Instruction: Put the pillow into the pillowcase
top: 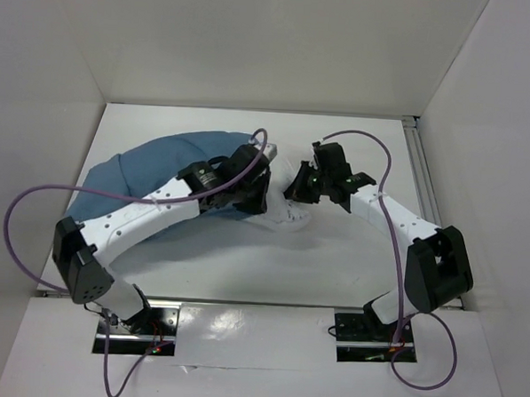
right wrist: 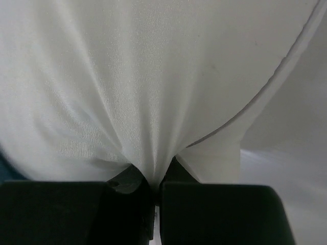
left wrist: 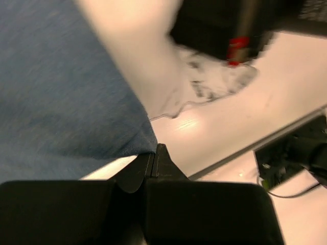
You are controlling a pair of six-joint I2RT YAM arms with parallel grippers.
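- Pillow (top: 286,213) sits mostly inside the pillowcase (top: 151,166) on the bench (top: 243,268), one white end out.
- Right hand (right wrist: 156,176) pinches that end, likely to feed it in.
- Left hand (left wrist: 156,153) is closed at the blue hem; grip unclear.

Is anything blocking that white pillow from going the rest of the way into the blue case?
Nothing visible does. The pillow pokes straight out of the mouth of the pillowcase, its bare end pinched by the right gripper.

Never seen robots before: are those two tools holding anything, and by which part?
Right tool pinches a fold of the pillow. Left tool is shut at the pillowcase hem; a grip can't be told.
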